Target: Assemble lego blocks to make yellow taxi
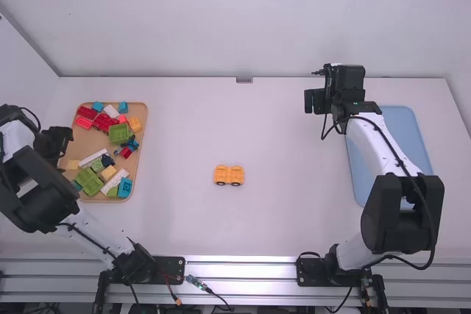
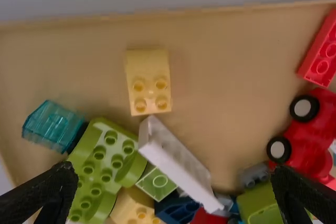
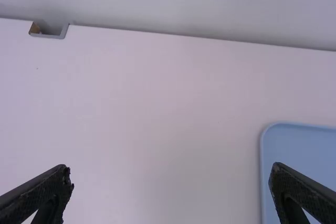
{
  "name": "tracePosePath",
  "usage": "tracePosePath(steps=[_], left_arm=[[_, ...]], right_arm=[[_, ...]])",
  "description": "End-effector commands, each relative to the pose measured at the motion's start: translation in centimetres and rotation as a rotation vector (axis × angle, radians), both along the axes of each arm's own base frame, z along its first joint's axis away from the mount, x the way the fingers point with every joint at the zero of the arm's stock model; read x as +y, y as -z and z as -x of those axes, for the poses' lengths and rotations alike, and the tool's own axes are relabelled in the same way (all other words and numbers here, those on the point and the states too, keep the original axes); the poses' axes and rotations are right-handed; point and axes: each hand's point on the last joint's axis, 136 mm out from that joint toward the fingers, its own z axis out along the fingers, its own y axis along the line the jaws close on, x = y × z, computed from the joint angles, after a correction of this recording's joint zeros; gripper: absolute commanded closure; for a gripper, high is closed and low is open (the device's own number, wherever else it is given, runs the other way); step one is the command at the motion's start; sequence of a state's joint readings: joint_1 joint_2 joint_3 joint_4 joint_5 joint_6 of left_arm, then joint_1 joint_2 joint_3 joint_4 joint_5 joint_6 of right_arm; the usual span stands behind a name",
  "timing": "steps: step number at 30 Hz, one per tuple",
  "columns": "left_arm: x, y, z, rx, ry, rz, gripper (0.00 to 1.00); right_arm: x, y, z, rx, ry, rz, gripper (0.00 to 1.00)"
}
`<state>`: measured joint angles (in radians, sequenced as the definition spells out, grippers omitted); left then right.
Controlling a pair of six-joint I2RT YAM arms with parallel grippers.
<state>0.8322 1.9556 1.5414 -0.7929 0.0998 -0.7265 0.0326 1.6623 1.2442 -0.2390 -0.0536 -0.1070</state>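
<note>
In the high view my left gripper is over the left edge of the wooden tray of blocks. My right gripper hangs over the table's back right part. An orange car base with black wheels stands mid-table. In the left wrist view my left gripper is open above the blocks, holding nothing; a pale yellow block lies beyond its fingers, beside a white long block and a green block. The right wrist view has my right gripper open and empty over bare table.
The wooden tray holds several mixed blocks, including a red wheeled piece and a teal clear block. A blue tray lies at the right, partly under the right arm. A wall rises behind the table.
</note>
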Motion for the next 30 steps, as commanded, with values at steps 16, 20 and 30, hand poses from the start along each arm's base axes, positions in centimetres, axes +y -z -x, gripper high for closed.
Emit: tracePosePath(steps=[16,20,30], left_arm=[[1.8,5.8,-0.3,0.148,-0.017,0.065,0.01],[1.8,6.5,-0.5,0.149,-0.014,0.066,0.03],[2.4,7.1,0.0,0.187,-0.022,0.037,0.26]], right_arm=[[0.1,-0.9,-0.5,-0.020,0.001,-0.007,0.01],[0.2,-0.9,-0.5,-0.020,-0.005,-0.012,0.01],[0.5,-0.9,-0.5,-0.020,-0.018,-0.024,0.01]])
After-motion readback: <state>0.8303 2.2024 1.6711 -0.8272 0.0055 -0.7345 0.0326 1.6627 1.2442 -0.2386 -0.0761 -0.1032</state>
